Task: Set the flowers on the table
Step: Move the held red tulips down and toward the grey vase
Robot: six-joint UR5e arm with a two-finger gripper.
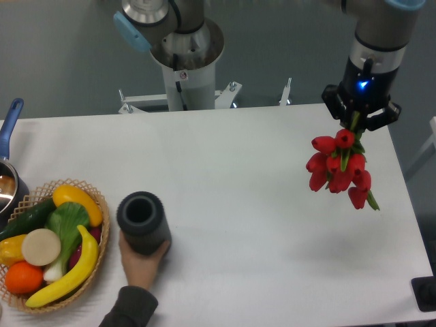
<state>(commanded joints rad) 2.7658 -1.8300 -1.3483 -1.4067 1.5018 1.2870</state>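
Observation:
The flowers (pixel 338 167), a bunch of red tulips with green stems, hang heads-down from my gripper (pixel 356 121) at the right side of the view. The gripper is shut on the stem ends and holds the bunch in the air above the white table (pixel 259 204). The flowers do not touch the tabletop; a faint shadow lies on the table below them. The stem ends are hidden between the fingers.
A human hand (pixel 142 262) holds a dark cylindrical vase (pixel 142 221) upright at the front left. A wicker basket (pixel 101 238) of fruit and vegetables stands at the far left, with a pot (pixel 7 180) behind it. The arm's base (pixel 184 61) stands behind the table.

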